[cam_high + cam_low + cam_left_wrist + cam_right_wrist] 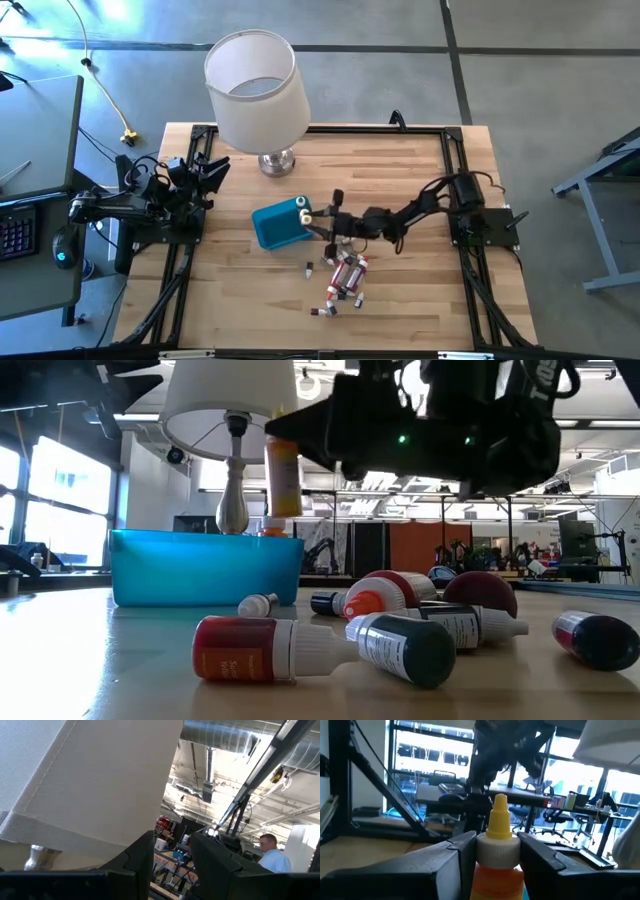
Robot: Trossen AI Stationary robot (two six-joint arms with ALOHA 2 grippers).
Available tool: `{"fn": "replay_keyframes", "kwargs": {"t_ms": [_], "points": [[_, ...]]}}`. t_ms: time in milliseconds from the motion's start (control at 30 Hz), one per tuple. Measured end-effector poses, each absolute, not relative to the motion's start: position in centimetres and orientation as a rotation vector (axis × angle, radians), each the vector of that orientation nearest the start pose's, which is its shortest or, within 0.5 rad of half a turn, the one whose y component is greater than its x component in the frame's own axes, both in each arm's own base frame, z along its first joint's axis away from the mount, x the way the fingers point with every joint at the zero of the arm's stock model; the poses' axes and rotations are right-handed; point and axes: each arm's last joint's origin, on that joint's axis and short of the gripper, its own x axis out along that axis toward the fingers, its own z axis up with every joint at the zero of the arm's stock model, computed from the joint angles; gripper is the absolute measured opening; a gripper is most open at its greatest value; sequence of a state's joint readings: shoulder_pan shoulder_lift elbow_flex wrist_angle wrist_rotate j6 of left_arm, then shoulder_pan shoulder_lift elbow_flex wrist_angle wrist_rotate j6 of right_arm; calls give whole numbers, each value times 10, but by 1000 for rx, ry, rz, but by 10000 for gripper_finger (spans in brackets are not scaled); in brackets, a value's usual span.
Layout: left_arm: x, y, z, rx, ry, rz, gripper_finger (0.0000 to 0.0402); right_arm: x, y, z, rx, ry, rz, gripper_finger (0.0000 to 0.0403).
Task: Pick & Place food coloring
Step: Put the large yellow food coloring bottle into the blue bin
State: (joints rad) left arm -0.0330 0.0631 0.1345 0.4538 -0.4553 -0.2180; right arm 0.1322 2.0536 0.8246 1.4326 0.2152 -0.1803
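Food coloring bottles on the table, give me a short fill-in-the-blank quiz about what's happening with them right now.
1. The right gripper is shut on a bottle with a ____ tip.
2. That held bottle hangs over the ____ tray.
3. The loose bottles on the table all lie on their ____.
4. The left gripper waits near the ____.

Missing words: yellow; blue; sides; lamp

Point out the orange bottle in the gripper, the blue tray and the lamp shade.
orange bottle (pixel 496 852), right wrist view, its white collar.
blue tray (pixel 205 570), low view, its front wall.
lamp shade (pixel 258 100), high view, its outer side.
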Motion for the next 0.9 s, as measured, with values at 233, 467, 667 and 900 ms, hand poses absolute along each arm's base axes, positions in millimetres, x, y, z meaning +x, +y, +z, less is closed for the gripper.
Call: {"fn": "replay_keyframes", "kwargs": {"t_ms": [233,467,667,900], "points": [[78,10,244,-335,-556,357,128,387,34,122,-109,-176,-104,121],[78,10,244,-335,-556,357,128,387,27,107,-100,-197,-142,121],[78,10,244,-335,-555,358,128,388,29,100,-107,-119,-181,122],[78,10,244,-335,-555,358,128,388,27,91,-57,-30,-283,144]]}}
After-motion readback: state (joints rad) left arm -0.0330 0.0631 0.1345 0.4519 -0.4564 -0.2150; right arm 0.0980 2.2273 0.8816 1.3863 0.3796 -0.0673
